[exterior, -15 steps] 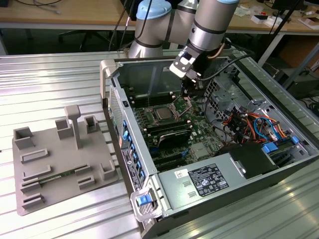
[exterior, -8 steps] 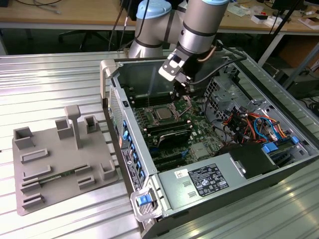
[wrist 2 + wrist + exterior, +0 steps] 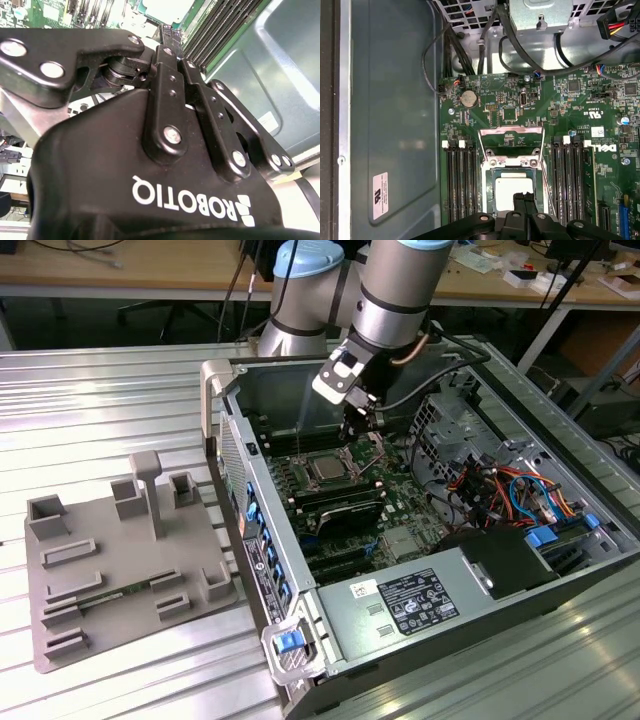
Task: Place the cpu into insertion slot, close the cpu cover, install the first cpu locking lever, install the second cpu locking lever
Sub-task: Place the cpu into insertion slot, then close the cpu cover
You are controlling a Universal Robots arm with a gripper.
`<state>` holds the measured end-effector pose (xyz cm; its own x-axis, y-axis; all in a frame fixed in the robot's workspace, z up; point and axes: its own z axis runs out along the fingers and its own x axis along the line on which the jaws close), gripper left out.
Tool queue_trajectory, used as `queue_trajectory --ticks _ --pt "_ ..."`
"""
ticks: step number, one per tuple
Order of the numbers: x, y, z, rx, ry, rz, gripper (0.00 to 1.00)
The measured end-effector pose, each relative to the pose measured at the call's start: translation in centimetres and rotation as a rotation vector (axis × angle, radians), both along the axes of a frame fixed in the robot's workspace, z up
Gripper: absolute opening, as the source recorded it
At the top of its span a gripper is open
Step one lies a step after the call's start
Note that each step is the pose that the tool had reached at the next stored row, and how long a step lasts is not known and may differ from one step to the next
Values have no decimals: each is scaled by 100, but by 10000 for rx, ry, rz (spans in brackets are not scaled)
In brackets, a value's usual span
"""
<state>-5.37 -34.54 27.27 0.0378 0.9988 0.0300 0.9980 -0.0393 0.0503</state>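
The cpu (image 3: 327, 468) lies flat in the insertion slot (image 3: 345, 478) on the green motherboard (image 3: 395, 510), deep inside an open computer case (image 3: 560, 570) that rests on its side on a bench (image 3: 120, 410) of ribbed silvery metal slats. In the exterior view the robot arm (image 3: 395, 290) reaches down into the case from the far side, its jaws hanging just above the chip. A power supply (image 3: 400, 605) with a white label fills the near end of the case, and a bundle of coloured cables (image 3: 505, 485) sits toward the exterior view's right. On the bench at the exterior view's left, just beside the case, lies a grey plastic fixture tray (image 3: 110, 570) with raised pockets and posts. Behind the bench, wooden-topped desks (image 3: 150, 270) strewn with leads and small parts line the room. In the second wrist view the black gripper body (image 3: 150, 170) is seen from behind, its linkages converging so that the fingertips (image 3: 171, 36) meet, with the pale top of the chip just past them. In the first wrist view the jaws are closed together, holding nothing, their tips over the near edge of the chip, which sits level in the slot. The cpu cover (image 3: 510, 131) stands swung up and open on the far side of the slot. Black memory slots (image 3: 460, 185) flank the slot on both sides, and a coin battery (image 3: 467, 98) sits farther up the board.
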Motion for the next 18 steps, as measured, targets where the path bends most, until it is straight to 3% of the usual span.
queue_trajectory --ticks 9,13,16,18 --pt "-3 0 0 -1 1 0 11" --pt "87 0 17 -4 17 0 11" --pt "194 0 42 -1 82 -1 11" --pt "314 0 48 -3 193 -1 11"
